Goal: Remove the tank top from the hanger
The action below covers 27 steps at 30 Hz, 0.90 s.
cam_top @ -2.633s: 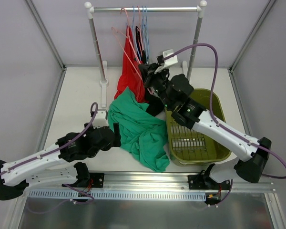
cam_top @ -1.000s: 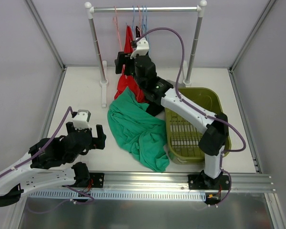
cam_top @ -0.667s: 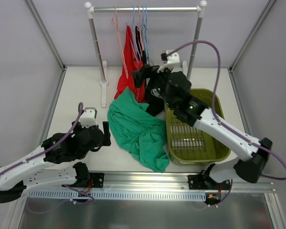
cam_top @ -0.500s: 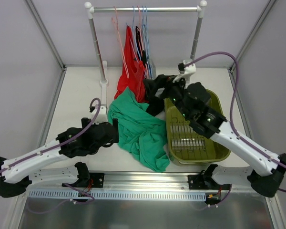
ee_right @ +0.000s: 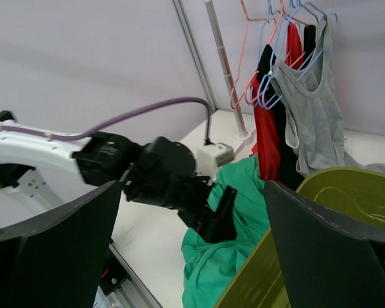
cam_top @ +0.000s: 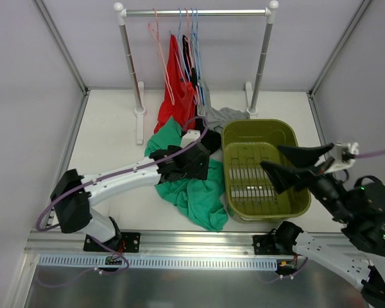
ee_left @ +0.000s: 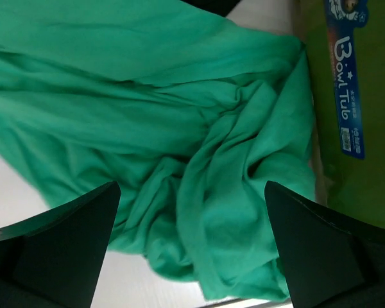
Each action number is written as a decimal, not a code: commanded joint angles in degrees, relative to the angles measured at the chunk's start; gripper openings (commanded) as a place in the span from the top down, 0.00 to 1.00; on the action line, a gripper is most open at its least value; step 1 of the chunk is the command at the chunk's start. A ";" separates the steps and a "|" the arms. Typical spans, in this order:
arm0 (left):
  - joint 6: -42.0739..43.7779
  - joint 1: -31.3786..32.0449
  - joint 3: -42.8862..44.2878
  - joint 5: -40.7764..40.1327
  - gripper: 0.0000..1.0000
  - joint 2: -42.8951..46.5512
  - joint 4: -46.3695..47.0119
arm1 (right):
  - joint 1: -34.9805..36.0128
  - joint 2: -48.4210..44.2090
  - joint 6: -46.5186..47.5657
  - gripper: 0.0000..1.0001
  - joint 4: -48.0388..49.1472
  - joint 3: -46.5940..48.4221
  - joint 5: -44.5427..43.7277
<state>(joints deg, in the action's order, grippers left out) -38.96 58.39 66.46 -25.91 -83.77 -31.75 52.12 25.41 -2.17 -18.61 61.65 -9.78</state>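
The white table (cam_top: 109, 128) carries a clothes rack (cam_top: 196, 11) at its 12 o'clock edge. An olive tub (cam_top: 256, 123) sits toward 3 o'clock, and a crumpled green garment (cam_top: 199, 192) lies just beside it at the table's middle. On the rack a red tank top (cam_top: 178, 99) is on its hanger. To the red one's 3 o'clock are a black garment (ee_right: 267, 70) and a grey tank top (ee_right: 311, 109), whose hem trails onto the table behind the tub. The left gripper (ee_left: 191, 186) hangs over the green heap, jaws spread wide with nothing between them. The right gripper (cam_top: 271, 157) is at 4 o'clock above the tub, also wide apart and empty. A bare pink hanger (cam_top: 159, 45) is at the red top's 9 o'clock.
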 commanded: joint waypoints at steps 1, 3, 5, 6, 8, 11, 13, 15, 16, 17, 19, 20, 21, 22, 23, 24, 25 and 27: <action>1.26 -0.47 2.89 3.68 0.01 -7.25 5.11 | 0.26 -5.88 1.65 0.00 -9.76 0.57 4.33; 0.73 -0.65 3.50 4.03 0.01 -10.87 6.25 | 0.18 -8.53 3.84 0.01 -12.14 1.45 4.68; 0.38 -0.65 4.91 3.94 0.01 -16.67 6.52 | 0.26 -9.23 4.28 0.00 -16.18 3.21 4.07; -0.32 -0.56 5.17 4.46 0.02 -18.26 6.52 | 0.26 -9.58 4.72 0.00 -17.41 3.74 3.98; -1.64 -0.47 4.65 5.34 0.01 -21.52 6.52 | 0.18 -9.59 5.07 0.00 -20.40 4.88 4.24; -4.54 -0.03 1.49 5.87 0.08 -23.02 6.79 | 0.26 -9.59 5.51 0.01 -22.17 5.67 5.21; -6.56 0.32 -1.84 5.52 0.37 -22.32 6.87 | 0.26 -9.68 5.69 0.01 -22.26 5.85 5.30; -8.31 0.49 -5.87 4.48 0.64 -20.92 6.87 | 0.18 -9.85 6.04 0.00 -22.34 6.11 4.95; -9.11 0.58 -7.55 3.86 0.86 -18.56 6.87 | 0.18 -9.68 6.39 0.01 -22.17 6.20 4.34; -11.03 0.58 -9.48 2.98 0.95 -16.71 6.79 | 0.18 -9.68 6.57 0.00 -22.17 6.20 4.07; -12.71 0.58 -15.55 0.00 1.00 -10.06 6.70 | 0.18 -9.41 6.92 0.01 -22.08 6.20 3.63; -14.37 0.58 -17.57 -0.97 1.00 -7.23 6.44 | 0.18 -9.33 7.27 0.00 -22.08 6.20 3.45; -15.17 0.58 -21.07 -2.11 1.00 -4.24 5.83 | 0.18 -9.24 7.45 0.01 -22.08 6.12 3.37; -16.14 0.58 -22.32 -3.26 1.00 1.97 5.04 | 0.26 -9.06 7.54 0.01 -21.82 6.03 3.28; -17.37 0.58 -23.29 -6.14 1.00 5.25 3.64 | 0.26 -8.80 7.88 0.01 -21.64 5.85 2.93; -19.73 0.58 -24.35 -7.65 1.00 8.33 0.23 | 0.18 -8.62 7.89 0.01 -21.38 5.77 3.01; -20.19 0.58 -24.53 -8.88 1.00 14.53 -1.02 | 0.26 -8.45 7.97 0.00 -20.77 5.24 2.84; -19.49 0.58 -23.75 -11.96 1.00 20.37 -4.01 | 0.26 -7.48 8.06 0.01 -20.24 4.80 3.01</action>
<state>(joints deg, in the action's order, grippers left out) -54.87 59.05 41.60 -29.54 -72.79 -29.32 52.12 15.92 4.36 -41.01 66.22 -6.04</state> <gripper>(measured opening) 0.063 0.993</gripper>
